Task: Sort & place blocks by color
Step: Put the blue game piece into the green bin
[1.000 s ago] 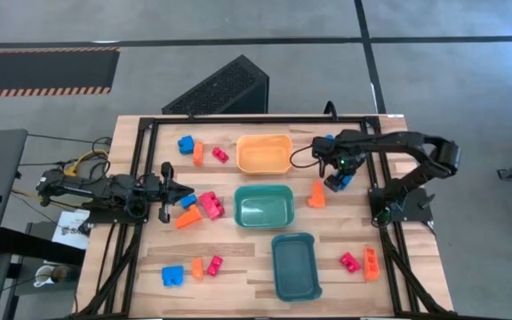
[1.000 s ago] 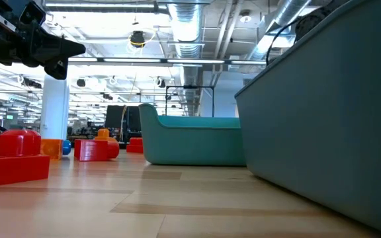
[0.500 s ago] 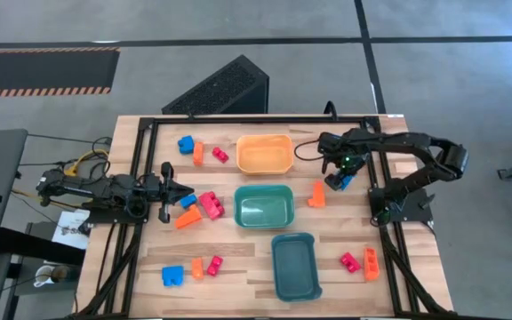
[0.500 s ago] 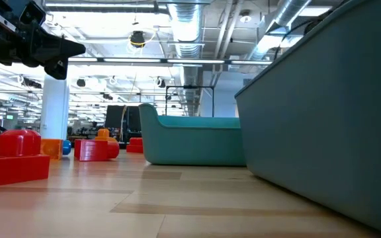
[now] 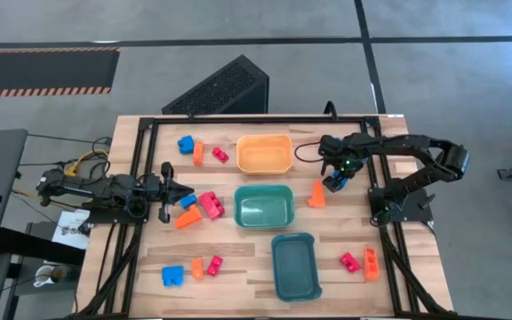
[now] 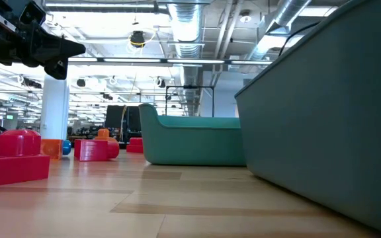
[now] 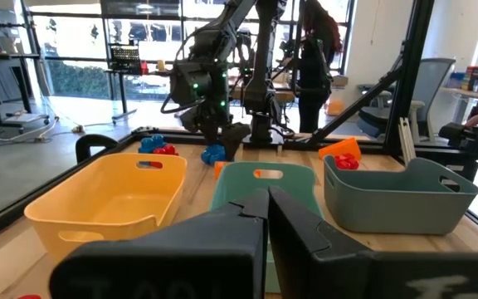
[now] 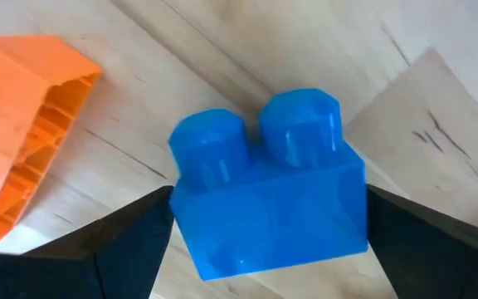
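The right gripper (image 5: 334, 182) was seen at the table's right side, just right of the orange wedge-shaped plastic block (image 5: 316, 193), with its fingers open around a blue two-stud plastic brick (image 8: 270, 190). The brick (image 5: 336, 182) was located at tabletop level beside the wedge (image 8: 19, 116); whether it rested on the wood could not be told.

The left gripper (image 5: 183, 193) was held at the table's left side, its fingers (image 7: 297, 228) pressed together on nothing, pointed toward the green plastic tray (image 5: 263, 205).

An orange plastic tray (image 5: 264, 153) was placed far of the green one, and a teal plastic tray (image 5: 295, 265) near of it. Other small blocks were scattered: a blue, an orange and a red one far left (image 5: 199, 149), a pink studded one (image 5: 211, 205) left of the green tray, three near left (image 5: 192, 269), and two near right (image 5: 361, 261).
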Robot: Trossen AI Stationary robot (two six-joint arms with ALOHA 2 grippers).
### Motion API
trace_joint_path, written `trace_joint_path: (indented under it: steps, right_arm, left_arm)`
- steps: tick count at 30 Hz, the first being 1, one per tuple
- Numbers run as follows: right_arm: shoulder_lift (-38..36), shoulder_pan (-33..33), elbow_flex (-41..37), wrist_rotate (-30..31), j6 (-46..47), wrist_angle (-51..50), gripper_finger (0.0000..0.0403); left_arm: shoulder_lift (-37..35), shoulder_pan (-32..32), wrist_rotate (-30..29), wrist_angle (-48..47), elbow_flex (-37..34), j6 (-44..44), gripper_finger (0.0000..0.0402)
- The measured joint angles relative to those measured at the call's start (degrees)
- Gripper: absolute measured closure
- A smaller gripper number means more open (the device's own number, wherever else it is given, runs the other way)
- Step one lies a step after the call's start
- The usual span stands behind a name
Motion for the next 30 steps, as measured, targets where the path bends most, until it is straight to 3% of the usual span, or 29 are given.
trace_joint_path:
  steps: [5, 12, 19, 30]
  right_arm:
    - [0.01, 0.00, 0.00, 0.07, 0.00, -0.02, 0.0031]
    - [0.01, 0.02, 0.09, 0.21, 0.02, -0.23, 0.0117]
    - [-2.46, 0.41, 0.07, -0.19, 0.17, -2.82, 0.0117]
    - [-14.30, 6.30, 5.12, -1.73, 5.25, -4.81, 0.0108]
  left_arm:
    - [0.02, 0.00, 0.00, -0.01, -0.01, 0.00, 0.0401]
    - [-0.01, 0.00, 0.00, -0.02, -0.02, 0.00, 0.0401]
    - [0.01, 0.00, 0.00, 0.00, -0.01, 0.00, 0.0401]
    - [-0.01, 0.00, 0.00, 0.00, -0.02, 0.00, 0.0401]
